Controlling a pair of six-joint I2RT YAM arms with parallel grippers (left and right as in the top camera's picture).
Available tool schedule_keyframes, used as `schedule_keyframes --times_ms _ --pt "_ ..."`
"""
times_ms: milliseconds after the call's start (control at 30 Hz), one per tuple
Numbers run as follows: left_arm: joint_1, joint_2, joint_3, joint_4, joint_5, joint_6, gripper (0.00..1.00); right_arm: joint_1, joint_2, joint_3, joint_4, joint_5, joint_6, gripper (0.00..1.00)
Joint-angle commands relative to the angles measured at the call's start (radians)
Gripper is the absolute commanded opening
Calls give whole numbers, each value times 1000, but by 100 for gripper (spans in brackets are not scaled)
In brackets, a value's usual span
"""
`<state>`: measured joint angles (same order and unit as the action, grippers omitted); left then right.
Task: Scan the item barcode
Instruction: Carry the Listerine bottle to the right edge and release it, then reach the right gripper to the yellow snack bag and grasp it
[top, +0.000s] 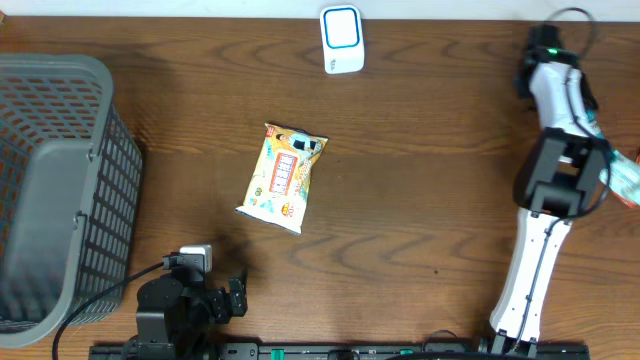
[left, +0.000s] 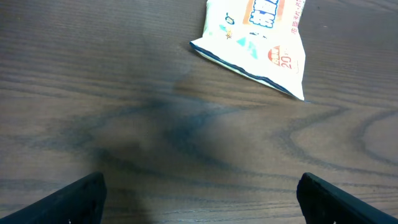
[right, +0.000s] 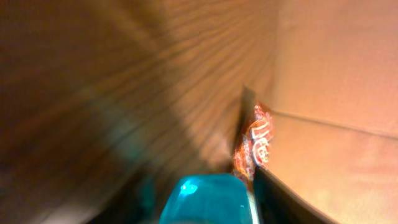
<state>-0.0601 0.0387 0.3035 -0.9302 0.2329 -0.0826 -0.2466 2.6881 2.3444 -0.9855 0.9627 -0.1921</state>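
Observation:
A yellow and white snack packet (top: 283, 178) lies flat in the middle of the table; its lower end (left: 258, 43) shows at the top of the left wrist view. The white and blue scanner (top: 342, 40) stands at the far edge. My left gripper (left: 202, 202) is open near the front edge, short of the packet, with bare wood between its fingers (left: 74, 199). My right gripper (right: 205, 205) is at the table's right edge (top: 605, 170). A teal item (right: 208, 199) sits between its jaws in a blurred view. I cannot tell whether they still press on it.
A grey mesh basket (top: 60, 190) fills the left side of the table. A red and orange packet (right: 256, 143) stands against a brown cardboard wall (right: 336, 93) just beyond the right gripper. A teal wrapper (top: 627, 185) pokes out at the right edge.

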Motion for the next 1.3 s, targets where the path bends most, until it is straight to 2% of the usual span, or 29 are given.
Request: schedule_keyframes --times_ms 0,133,300,433,467,533,567,600,667,733,767,900,1000,1267 --pt "-2 -2 -12 -29 -2 -5 98 -19 -32 16 -30 -175 103 61" --pt "-2 -2 -12 -29 -2 -5 98 -19 -70 16 -40 -241 131 99" --pt "-2 -2 -12 -29 -2 -5 98 0 -205 16 -36 -409 133 99" --pt "-2 -2 -12 -29 -2 -5 98 35 -356 16 -53 -659 133 99" --pt "-2 -2 -12 -29 -2 -5 98 45 -386 16 -66 -737 134 94" --pt "-2 -2 -12 -29 -2 -5 98 71 -450 16 -98 -937 162 51" --pt "-2 -2 -12 -29 -2 -5 98 86 -475 16 -114 -1029 205 16" --pt "-2 -2 -12 -29 -2 -5 98 105 -499 16 -134 -1130 275 1" --pt "-2 -2 -12 -29 -2 -5 98 143 -517 16 -160 -1299 351 1" --pt "-2 -2 -12 -29 -2 -5 98 216 -516 15 -182 -1508 356 1" --pt "-2 -2 -12 -29 -2 -5 98 253 -510 14 -193 -1545 356 1" --pt "-2 -2 -12 -29 -2 -5 98 425 -492 -13 -240 -1469 370 1" --pt "-2 -2 -12 -29 -2 -5 98 544 -485 -68 -222 -1384 468 1" --pt "-2 -2 -12 -29 -2 -5 98 801 -483 -272 -37 -1309 544 2"
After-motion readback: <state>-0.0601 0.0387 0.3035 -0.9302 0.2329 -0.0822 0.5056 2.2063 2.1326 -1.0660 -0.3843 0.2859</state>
